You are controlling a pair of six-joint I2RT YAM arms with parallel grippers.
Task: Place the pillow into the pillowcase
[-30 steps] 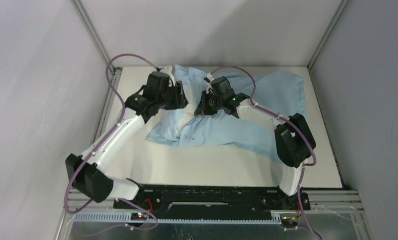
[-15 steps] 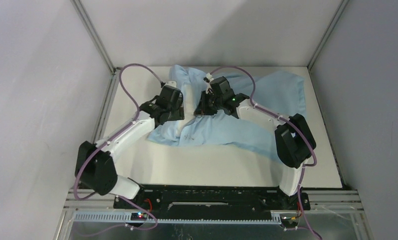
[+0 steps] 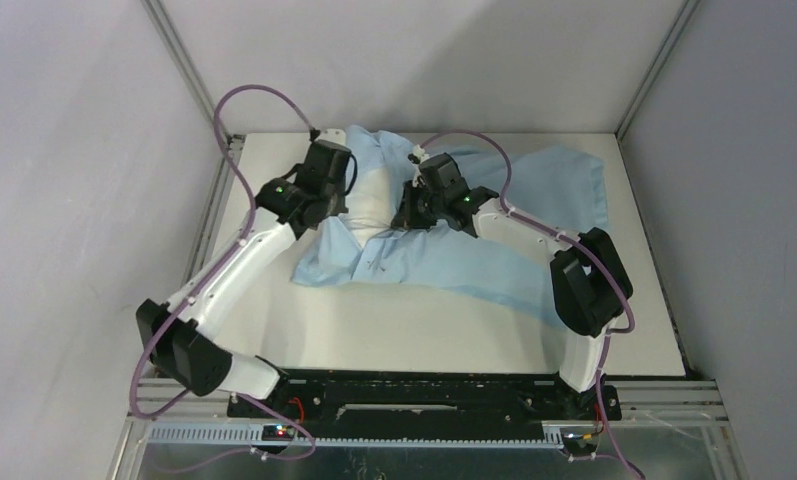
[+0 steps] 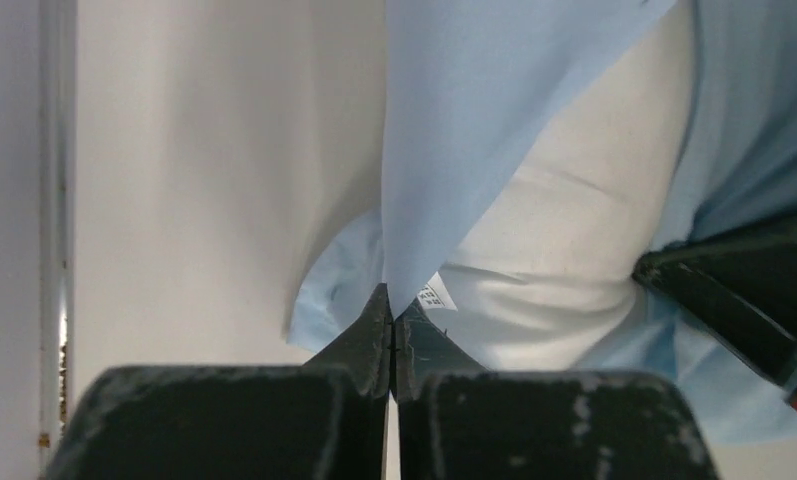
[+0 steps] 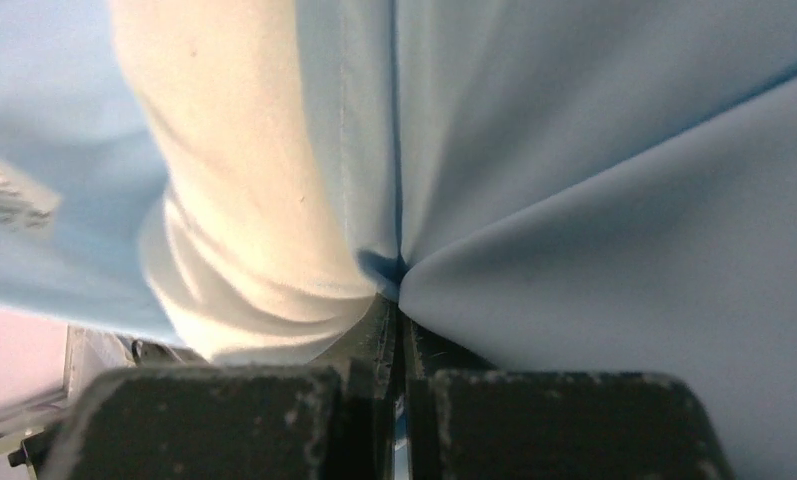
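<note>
The light blue pillowcase (image 3: 494, 255) lies spread over the middle and far right of the table. The white pillow (image 3: 372, 195) shows in its open mouth between my two grippers, mostly covered by blue cloth. My left gripper (image 3: 336, 207) is shut on the left edge of the pillowcase (image 4: 454, 130), with the pillow (image 4: 564, 230) and its small label just right of the fingertips. My right gripper (image 3: 406, 215) is shut on the opposite edge of the pillowcase (image 5: 594, 170), with the pillow (image 5: 244, 180) bulging at its left.
The white tabletop (image 3: 414, 335) is bare in front of the cloth. Metal frame posts (image 3: 189, 70) and grey walls close in the left, right and back. Purple cables (image 3: 244, 110) loop over both arms.
My left gripper swung toward the near side and then back toward the far left, pulling the pillowcase edge with it; more of the white pillow now shows. The right gripper has hardly moved.
</note>
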